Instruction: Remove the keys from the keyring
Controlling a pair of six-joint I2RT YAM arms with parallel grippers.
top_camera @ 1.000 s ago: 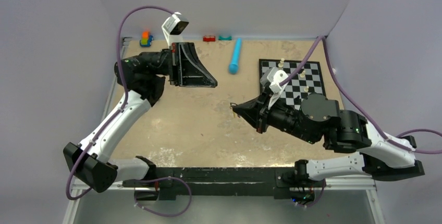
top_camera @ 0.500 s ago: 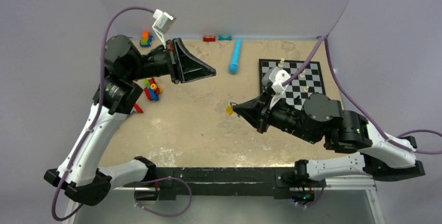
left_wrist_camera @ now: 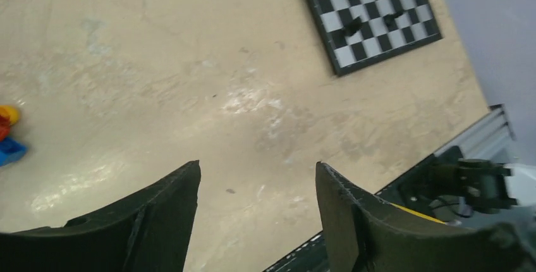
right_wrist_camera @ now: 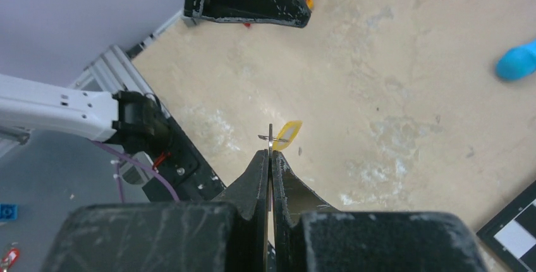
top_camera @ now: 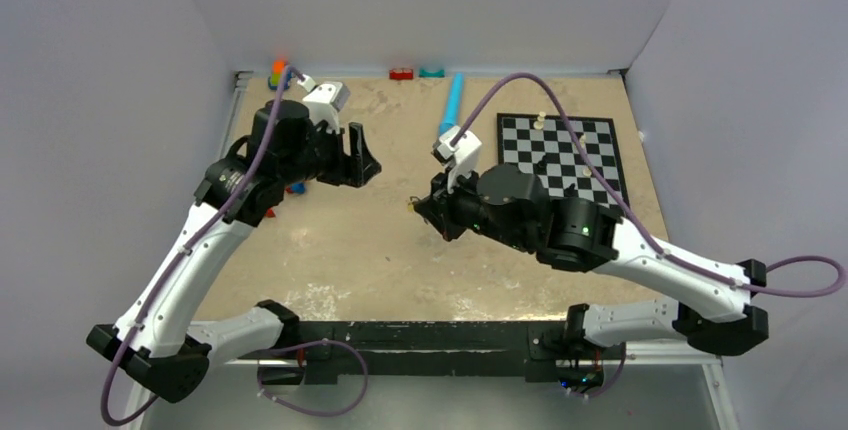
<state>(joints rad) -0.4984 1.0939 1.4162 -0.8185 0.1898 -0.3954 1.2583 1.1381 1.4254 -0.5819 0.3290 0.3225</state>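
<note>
One yellow key (right_wrist_camera: 287, 134) on keyring (right_wrist_camera: 270, 138), pinched by right end effector (right_wrist_camera: 270, 153), left end effector (left_wrist_camera: 256, 166) wide

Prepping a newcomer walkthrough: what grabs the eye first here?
The right end effector, over the middle of the table, is shut on the thin keyring, with the tiny yellow key on it. Opposite, the left end effector hangs open and empty. A chessboard sits at the far right.

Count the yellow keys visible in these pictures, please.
1. The key sits just beyond the tips of the right fingers, on the ring they pinch. More keys may be hidden behind the fingers.
</note>
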